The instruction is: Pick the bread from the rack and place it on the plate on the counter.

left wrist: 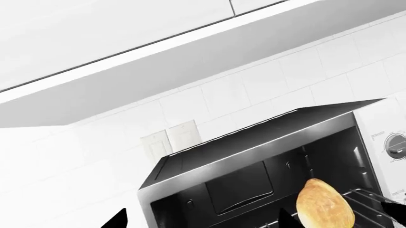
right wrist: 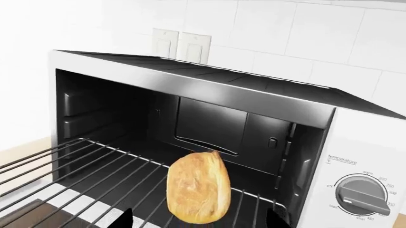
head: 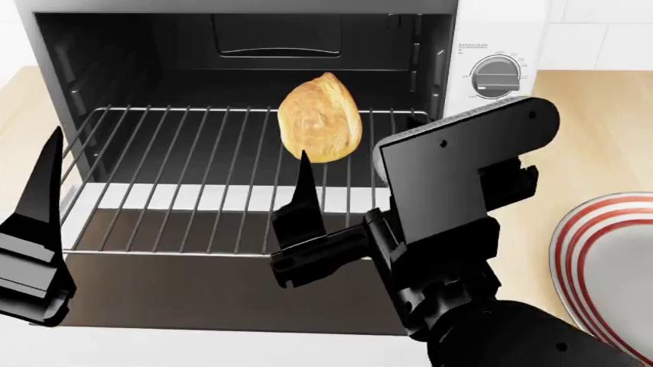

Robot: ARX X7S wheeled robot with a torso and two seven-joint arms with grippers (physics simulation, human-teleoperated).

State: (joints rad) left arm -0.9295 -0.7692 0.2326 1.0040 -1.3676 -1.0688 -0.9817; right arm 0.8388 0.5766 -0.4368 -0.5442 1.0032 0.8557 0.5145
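The bread [head: 320, 118], a golden-brown roll, rests on the silver wire rack [head: 183, 168], which is pulled out of an open toaster oven. In the right wrist view the bread [right wrist: 198, 187] sits just ahead of my right gripper [right wrist: 199, 223], centred between its open fingertips and not touching them. One right finger [head: 302, 191] shows in the head view just short of the bread; the arm hides the other. My left gripper [left wrist: 254, 219] is open and empty at the rack's left side, one finger [head: 46, 180] showing. The red-ringed plate [head: 602, 260] lies on the counter [head: 592, 130], right of the oven.
The toaster oven [head: 490, 46] has a temperature knob [head: 494, 75] on its right panel. Its lowered door [head: 204, 294] juts toward me under the rack. Dark oven walls close in the rack's back and sides. White wall tiles and outlets [right wrist: 180, 45] stand behind.
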